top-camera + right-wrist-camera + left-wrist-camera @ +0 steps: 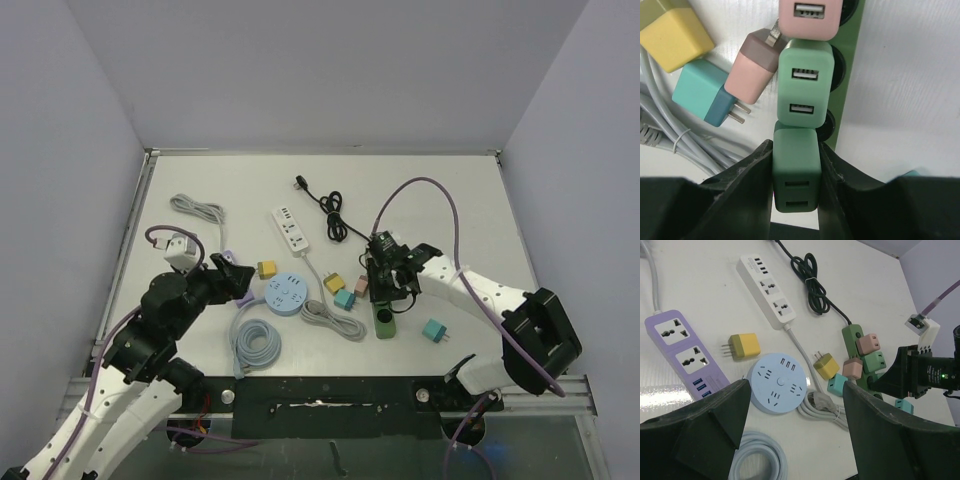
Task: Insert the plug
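Note:
My right gripper (796, 175) is shut on a green plug (796, 170), one finger on each of its sides. The plug stands over the near end of the green power strip (847, 75), touching a second green plug (805, 82) seated there. Its prongs are hidden. A pink plug (810, 17) sits further up the strip. From above, the right gripper (385, 285) covers the strip (384, 322) at centre right. My left gripper (238, 280) hangs open and empty, its jaws wide above the purple strip.
Loose pink (752, 72), teal (702, 92) and yellow (675, 37) plugs lie left of the strip, beside a grey cable bundle (335, 320). A white strip (291, 229), black cable (330, 212), purple strip (682, 352) and coiled blue cable (256, 343) are also on the table.

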You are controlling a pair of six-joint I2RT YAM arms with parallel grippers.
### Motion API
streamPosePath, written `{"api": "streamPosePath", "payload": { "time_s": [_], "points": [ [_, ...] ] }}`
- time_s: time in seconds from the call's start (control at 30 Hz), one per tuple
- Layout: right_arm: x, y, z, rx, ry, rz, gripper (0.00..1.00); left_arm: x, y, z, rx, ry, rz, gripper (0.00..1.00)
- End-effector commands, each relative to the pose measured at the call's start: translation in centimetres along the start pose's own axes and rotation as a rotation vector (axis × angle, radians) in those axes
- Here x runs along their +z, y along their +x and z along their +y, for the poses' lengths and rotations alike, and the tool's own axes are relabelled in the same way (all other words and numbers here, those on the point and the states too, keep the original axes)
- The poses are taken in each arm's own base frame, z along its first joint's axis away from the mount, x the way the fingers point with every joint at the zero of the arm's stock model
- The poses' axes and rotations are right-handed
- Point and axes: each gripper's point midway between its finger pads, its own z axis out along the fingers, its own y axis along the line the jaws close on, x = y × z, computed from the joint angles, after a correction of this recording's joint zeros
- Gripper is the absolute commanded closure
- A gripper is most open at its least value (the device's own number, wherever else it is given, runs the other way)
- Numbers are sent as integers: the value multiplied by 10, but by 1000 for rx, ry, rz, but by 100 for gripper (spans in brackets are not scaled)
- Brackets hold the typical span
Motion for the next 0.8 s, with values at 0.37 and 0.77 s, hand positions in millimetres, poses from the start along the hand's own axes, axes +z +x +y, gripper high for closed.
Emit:
{"api": "streamPosePath", "payload": {
  "time_s": [0.37,0.77],
  "points": [
    [-10,-13,-12,-21,103,36,95,-17,-13,0,-1,17,-65,27],
    [3,-9,2,-41,11,65,95,-17,-13,1,-2,12,-68,27]
  ]
}}
